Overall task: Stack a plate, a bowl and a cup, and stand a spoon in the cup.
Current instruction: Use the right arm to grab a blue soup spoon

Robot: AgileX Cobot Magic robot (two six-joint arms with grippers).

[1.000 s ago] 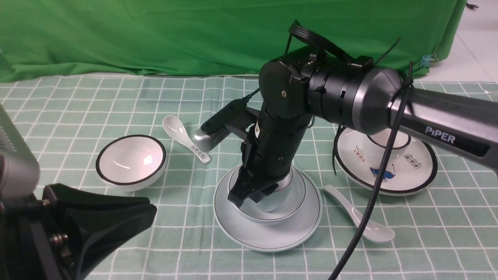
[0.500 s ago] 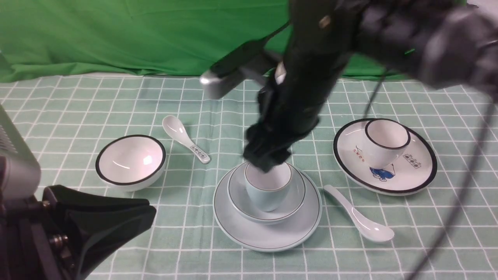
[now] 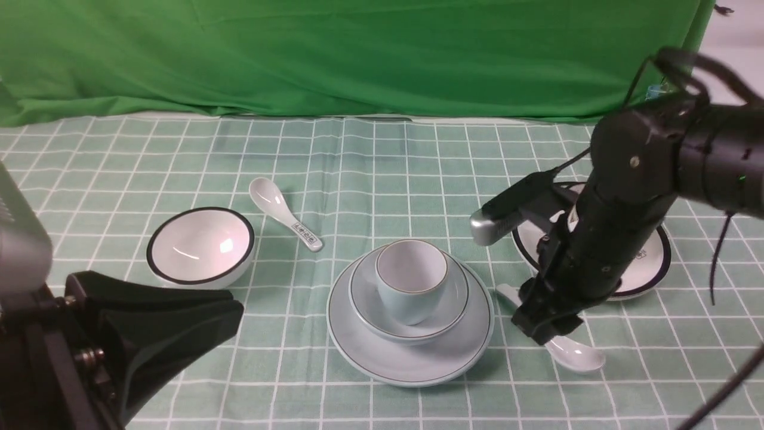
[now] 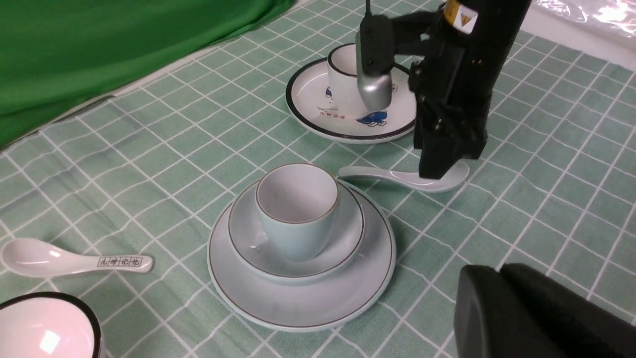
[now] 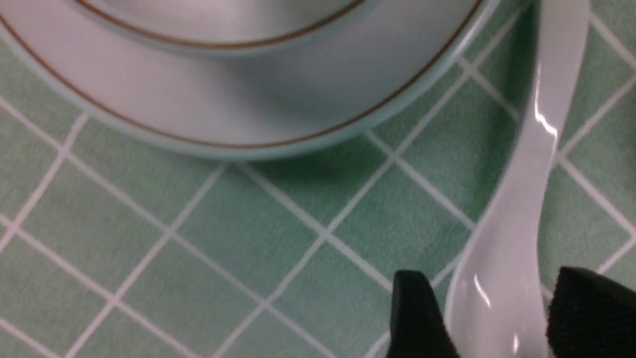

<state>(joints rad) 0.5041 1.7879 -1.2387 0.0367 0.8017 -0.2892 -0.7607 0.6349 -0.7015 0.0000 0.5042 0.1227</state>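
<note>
The plain white spoon [image 5: 516, 223] lies flat on the checked green tablecloth [image 3: 119, 179], just right of the pale blue plate [image 3: 406, 367], its handle end close to the plate's rim. My right gripper [image 3: 546, 331] stands over the spoon near its scoop. In the right wrist view my two black fingertips [image 5: 417, 318] are spread, one on each side of the spoon, with a gap on both sides, so nothing is grasped.

On the plate sits the pale blue bowl [image 3: 365, 292], and the small blue cup [image 3: 410, 280] stands upright in the bowl.

Behind my right arm is the white plate with the black rim [image 4: 318, 107], carrying a white cup [image 4: 340, 64]. It bears a blue drawing and some characters I cannot read. A yellow warning label [image 4: 457, 12] shows on my right arm.

To the left lies the second spoon [image 3: 286, 218], with boxed characters on its handle too small to read, and beside it the black-rimmed white bowl [image 3: 201, 248].

My left gripper [image 3: 230, 316] hangs high above the table at the near left; it is closed
</note>
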